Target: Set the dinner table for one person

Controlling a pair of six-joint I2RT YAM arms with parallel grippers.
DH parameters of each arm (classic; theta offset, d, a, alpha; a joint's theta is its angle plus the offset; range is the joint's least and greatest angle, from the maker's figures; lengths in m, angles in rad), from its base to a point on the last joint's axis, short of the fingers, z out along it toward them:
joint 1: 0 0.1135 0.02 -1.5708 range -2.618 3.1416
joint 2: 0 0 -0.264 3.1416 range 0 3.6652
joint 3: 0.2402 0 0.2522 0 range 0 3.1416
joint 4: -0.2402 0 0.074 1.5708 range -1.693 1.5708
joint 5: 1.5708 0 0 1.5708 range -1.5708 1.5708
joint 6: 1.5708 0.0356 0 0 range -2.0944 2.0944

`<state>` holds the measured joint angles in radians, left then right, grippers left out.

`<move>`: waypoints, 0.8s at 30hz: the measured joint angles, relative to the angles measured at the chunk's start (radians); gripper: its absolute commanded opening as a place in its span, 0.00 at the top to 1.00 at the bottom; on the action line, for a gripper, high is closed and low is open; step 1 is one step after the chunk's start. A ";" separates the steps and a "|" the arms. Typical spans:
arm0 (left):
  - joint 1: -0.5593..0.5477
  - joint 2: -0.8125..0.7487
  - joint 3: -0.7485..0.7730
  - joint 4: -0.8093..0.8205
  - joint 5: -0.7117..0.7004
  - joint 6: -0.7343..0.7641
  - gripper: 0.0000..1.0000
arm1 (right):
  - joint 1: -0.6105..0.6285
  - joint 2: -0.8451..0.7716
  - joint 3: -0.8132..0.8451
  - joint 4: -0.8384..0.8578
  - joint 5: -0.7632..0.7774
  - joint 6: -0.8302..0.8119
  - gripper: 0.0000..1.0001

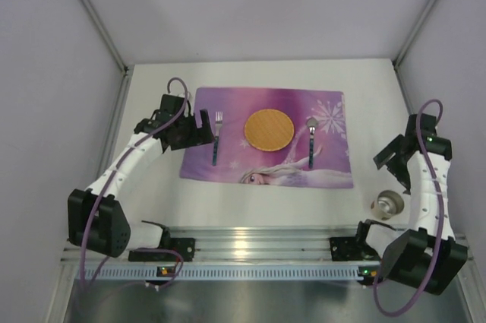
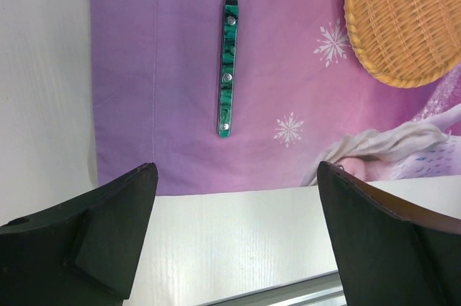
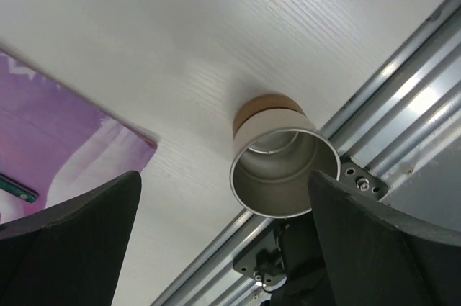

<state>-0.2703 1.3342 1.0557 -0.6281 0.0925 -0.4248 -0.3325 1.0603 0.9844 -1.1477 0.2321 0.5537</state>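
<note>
Left gripper [image 1: 202, 130] sits left of centre in the top view, over the left edge of the placemat [image 1: 334, 157]. Jaws wide apart, nothing between them. Its wrist view shows both fingers [image 2: 108, 227] in the lower corners, with the mat's near edge and white table between them.

Dinner table [image 1: 266, 209]: a white top filling the middle of the top view. Metal rail [image 1: 258, 241] along the bottom edge.

Placemat is purple-pink with snowflakes and a cartoon figure, lying flat at frame centre.

Fork [image 1: 217, 137] with a green handle lies on the mat's left part, just right of the left gripper, tines toward the top of the frame. In the left wrist view the handle [image 2: 227, 68] runs straight down from the top edge.

Round wicker plate [image 1: 268, 129] is at the mat's centre, apart from the fork.

Spoon [image 1: 310, 140] lies on the mat's right part, parallel to the fork.

Metal cup [image 1: 390, 203] with a brown base is at lower right, off the mat, on bare table near the rail. Its open mouth faces the right wrist camera [image 3: 284, 158].

Right gripper [image 1: 389, 159] hangs just above the cup in the frame, spread open, holding nothing.
</note>
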 measured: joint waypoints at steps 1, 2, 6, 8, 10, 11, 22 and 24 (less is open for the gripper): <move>0.000 -0.011 -0.008 -0.001 0.006 0.000 0.03 | -0.003 -0.004 -0.010 -0.012 0.005 0.010 0.00; 0.000 -0.021 -0.016 -0.002 0.011 0.002 0.03 | -0.010 -0.009 -0.016 -0.027 0.010 0.026 0.00; 0.000 -0.070 -0.025 -0.025 0.024 0.013 0.03 | -0.047 -0.063 -0.050 -0.063 0.042 0.087 0.00; 0.000 -0.095 -0.025 -0.040 0.025 0.021 0.03 | -0.064 -0.097 -0.077 -0.077 0.051 0.114 0.00; 0.000 -0.119 -0.025 -0.063 0.024 0.028 0.04 | -0.071 -0.125 -0.101 -0.093 0.060 0.139 0.00; 0.000 -0.130 -0.025 -0.076 0.024 0.031 0.05 | -0.071 -0.136 -0.109 -0.103 0.066 0.149 0.00; -0.037 -0.175 -0.064 -0.134 0.042 0.032 0.05 | -0.072 -0.222 -0.186 -0.138 0.103 0.251 0.15; -0.040 -0.185 -0.070 -0.137 0.043 0.032 0.05 | -0.072 -0.218 -0.191 -0.136 0.104 0.263 0.20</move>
<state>-0.3107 1.1496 0.9859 -0.7654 0.1360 -0.3931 -0.4042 0.8421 0.7933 -1.2839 0.3359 0.8165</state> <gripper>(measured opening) 0.950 0.837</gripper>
